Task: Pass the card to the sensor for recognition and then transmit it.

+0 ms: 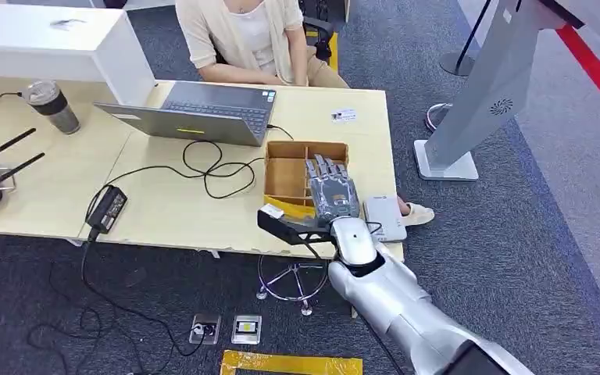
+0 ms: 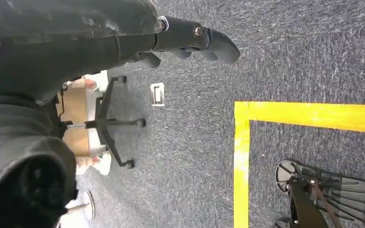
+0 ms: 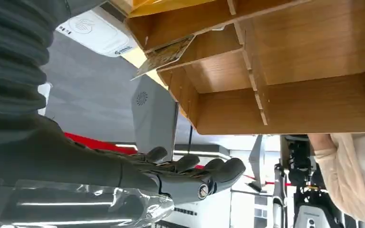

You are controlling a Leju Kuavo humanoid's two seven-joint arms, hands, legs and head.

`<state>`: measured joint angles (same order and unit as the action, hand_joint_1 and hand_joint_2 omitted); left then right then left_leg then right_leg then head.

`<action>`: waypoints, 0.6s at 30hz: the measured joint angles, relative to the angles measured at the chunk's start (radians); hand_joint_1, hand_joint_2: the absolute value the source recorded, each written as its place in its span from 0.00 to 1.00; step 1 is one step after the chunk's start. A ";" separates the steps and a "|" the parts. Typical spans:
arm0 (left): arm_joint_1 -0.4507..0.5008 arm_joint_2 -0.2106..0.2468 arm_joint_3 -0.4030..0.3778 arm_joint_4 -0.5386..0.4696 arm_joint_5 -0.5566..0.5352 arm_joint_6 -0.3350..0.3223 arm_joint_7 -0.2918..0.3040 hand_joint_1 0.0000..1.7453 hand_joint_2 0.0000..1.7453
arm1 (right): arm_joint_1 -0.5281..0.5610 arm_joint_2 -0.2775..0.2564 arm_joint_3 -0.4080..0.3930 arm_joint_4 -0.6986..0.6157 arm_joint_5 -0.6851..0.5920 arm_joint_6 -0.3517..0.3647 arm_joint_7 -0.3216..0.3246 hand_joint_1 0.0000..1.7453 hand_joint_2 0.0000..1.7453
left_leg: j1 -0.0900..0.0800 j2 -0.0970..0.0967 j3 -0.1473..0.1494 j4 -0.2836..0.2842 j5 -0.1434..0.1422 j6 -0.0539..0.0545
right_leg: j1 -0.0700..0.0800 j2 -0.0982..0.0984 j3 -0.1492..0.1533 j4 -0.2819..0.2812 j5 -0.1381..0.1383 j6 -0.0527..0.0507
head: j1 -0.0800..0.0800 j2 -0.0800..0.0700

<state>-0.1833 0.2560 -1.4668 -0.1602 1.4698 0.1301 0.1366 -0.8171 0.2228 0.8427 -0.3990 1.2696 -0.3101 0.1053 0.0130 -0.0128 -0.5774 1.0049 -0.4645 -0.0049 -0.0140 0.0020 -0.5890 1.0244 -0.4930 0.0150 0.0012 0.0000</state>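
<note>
Head view: the right hand (image 1: 332, 191) hovers over the near compartments of the wooden divided box (image 1: 285, 178) on the pale surface (image 1: 164, 203), fingers (image 1: 324, 168) extended flat and apart, nothing in them. Just beside the box, toward the robot's right, lies the white card reader (image 1: 385, 217). A laptop (image 1: 195, 112) sits open farther back with a seated person (image 1: 242, 39) behind it, a black power adapter (image 1: 108, 207) with looped cable to the left, a lidded tumbler (image 1: 52, 106) further left. A small white card (image 1: 344, 116) lies flat past the box. Right wrist view adds what the head view hides beneath the hand: a patterned card (image 3: 164, 56) leaning on edge inside a box compartment, close to the reader, with the fingers (image 3: 218, 173) apart from it. Left wrist view: the left hand (image 2: 185, 40) hangs over grey carpet and yellow floor tape (image 2: 241, 156), dark fingers (image 2: 218, 45) extended, holding nothing.
</note>
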 joint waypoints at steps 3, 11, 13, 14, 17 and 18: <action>0.000 0.000 0.000 0.000 0.001 -0.005 0.000 0.00 0.00 | -0.005 0.004 0.000 0.008 0.005 0.007 0.003 0.00 1.00 | 0.000 0.000 0.000 0.000 0.000 0.000 | 0.000 0.000 0.000 0.000 0.000 0.000 | 0.000 0.000; 0.000 -0.002 0.000 0.000 0.006 -0.001 0.001 0.00 0.00 | -0.011 0.012 -0.002 0.031 0.018 0.018 0.013 0.00 1.00 | 0.000 0.000 0.000 0.000 0.000 0.000 | 0.000 0.000 0.000 0.000 0.000 0.000 | 0.000 0.000; 0.000 -0.003 0.000 0.000 0.011 0.007 0.006 0.00 0.00 | -0.011 0.015 -0.002 0.036 0.024 0.021 0.014 0.00 1.00 | 0.000 0.000 0.000 0.000 0.000 0.000 | 0.000 0.000 0.000 0.000 0.000 0.000 | 0.000 0.000; 0.000 -0.003 0.000 0.000 0.013 0.009 0.010 0.00 0.00 | -0.011 0.016 -0.002 0.038 0.028 0.023 0.016 0.00 1.00 | 0.000 0.000 0.000 0.000 0.000 0.000 | 0.000 0.000 0.000 0.000 0.000 0.000 | 0.000 0.000; 0.000 -0.006 0.000 0.000 0.018 0.022 0.021 0.00 0.00 | -0.010 0.020 -0.002 0.047 0.040 0.033 0.020 0.00 1.00 | 0.000 0.000 0.000 0.000 0.000 0.000 | 0.000 0.000 0.000 0.000 0.000 0.000 | 0.000 0.000; 0.000 -0.007 0.000 0.000 0.021 0.025 0.022 0.00 0.00 | -0.010 0.021 -0.002 0.049 0.041 0.036 0.020 0.00 1.00 | 0.000 0.000 0.000 0.000 0.000 0.000 | 0.000 0.000 0.000 0.000 0.000 0.000 | 0.000 0.000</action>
<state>-0.1829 0.2487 -1.4664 -0.1602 1.4912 0.1549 0.1591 -0.8273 0.2437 0.8412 -0.3502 1.3104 -0.2743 0.1251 0.0130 -0.0127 -0.5773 1.0049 -0.4645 -0.0049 -0.0140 0.0022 -0.5891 1.0243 -0.4930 0.0150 0.0008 0.0000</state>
